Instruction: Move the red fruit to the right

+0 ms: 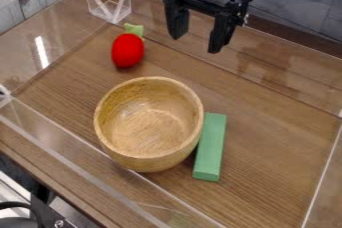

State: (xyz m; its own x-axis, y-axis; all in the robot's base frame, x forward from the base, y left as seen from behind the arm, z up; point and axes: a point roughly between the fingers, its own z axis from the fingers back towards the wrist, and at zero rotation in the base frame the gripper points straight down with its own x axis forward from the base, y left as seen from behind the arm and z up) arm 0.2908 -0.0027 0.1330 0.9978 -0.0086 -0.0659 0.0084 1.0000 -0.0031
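Beside the red fruit [127, 50], wide-open empty hand [197, 34]; nearer, wooden bowl [148, 123] (green block [211, 146] alongside).

Robot arm end, black gripper [198, 30]

All-black hardware: a blocky wrist housing at the top edge of the view, a horizontal cross-bar beneath it, and two long, flat, narrow fingers [175, 19] of matte dark finish. Small pale specks on the cross-bar may be screws; too small to tell. No markings legible.
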